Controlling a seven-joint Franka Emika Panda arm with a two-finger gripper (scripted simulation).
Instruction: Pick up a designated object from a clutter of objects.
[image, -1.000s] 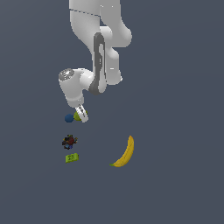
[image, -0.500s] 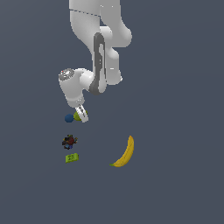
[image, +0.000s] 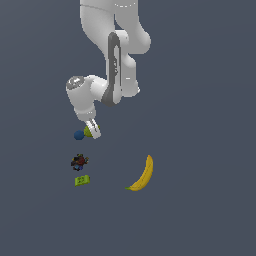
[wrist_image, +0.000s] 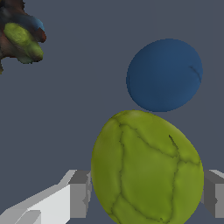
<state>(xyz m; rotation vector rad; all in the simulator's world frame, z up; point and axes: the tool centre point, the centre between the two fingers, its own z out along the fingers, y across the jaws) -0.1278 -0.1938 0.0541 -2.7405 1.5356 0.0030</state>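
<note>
Pear (wrist_image: 146, 168) sits between our tool's (image: 92, 131) two fingers (wrist_image: 79, 193), just beside the blue ball (image: 79, 135) on the worktop. Over the last second the arm has barely moved, and the fingers stand wide on either side, gripping the pear. We judge lifting comes next.

Five loose items lie on the bench: one olive-green pear (wrist_image: 146, 168), one blue ball (wrist_image: 164, 75), one dark multicoloured lump (image: 78, 161), one small flat green box (image: 82, 180) and one yellow banana (image: 142, 175). No kind appears twice. One robot arm (image: 107, 55) is in view.
</note>
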